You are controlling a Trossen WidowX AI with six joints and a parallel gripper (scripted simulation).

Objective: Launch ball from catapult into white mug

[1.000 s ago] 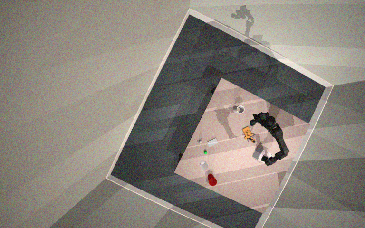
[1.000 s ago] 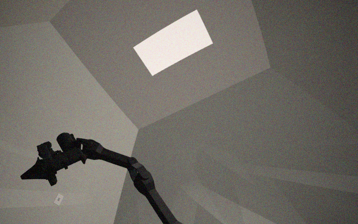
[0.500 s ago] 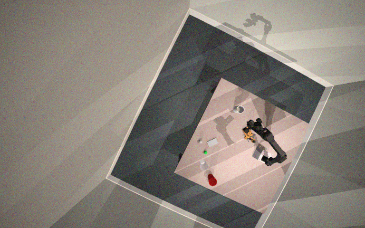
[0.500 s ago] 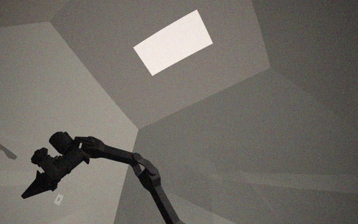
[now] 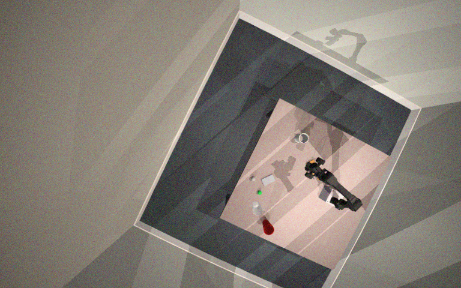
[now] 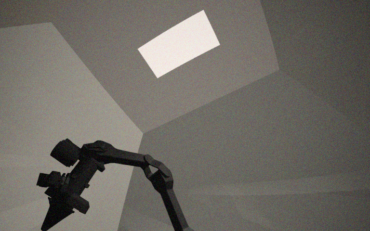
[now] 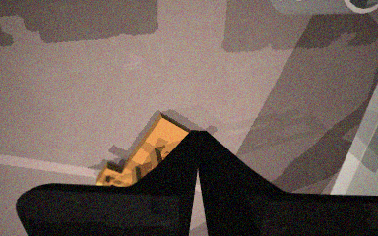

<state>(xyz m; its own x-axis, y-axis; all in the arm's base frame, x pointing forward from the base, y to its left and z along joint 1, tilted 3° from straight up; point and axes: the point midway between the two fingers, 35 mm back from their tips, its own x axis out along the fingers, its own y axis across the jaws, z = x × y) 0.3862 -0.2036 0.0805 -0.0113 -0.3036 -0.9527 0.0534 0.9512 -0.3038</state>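
Note:
The orange catapult (image 5: 311, 162) (image 7: 164, 132) is mostly hidden under the arm in the top view; the wrist view shows part of it beyond the left finger. My gripper (image 7: 198, 138) (image 6: 43, 228) is shut and empty, with its tips pointing down above the catapult's side; contact cannot be told. A pale mug with a white rim (image 5: 303, 138) stands beyond the catapult, and its side (image 7: 320, 7) is cut off at the top right of the wrist view. A small green ball (image 5: 259, 192) lies well away from the gripper. Whether anything sits in the catapult is hidden.
A white flat block (image 5: 268, 180) and a small pale round thing (image 5: 252, 178) lie near the green ball. A whitish vessel (image 5: 257, 208) and a red cup (image 5: 268, 227) stand farther along the pink table top (image 5: 305, 220). The arm's base is at the right side.

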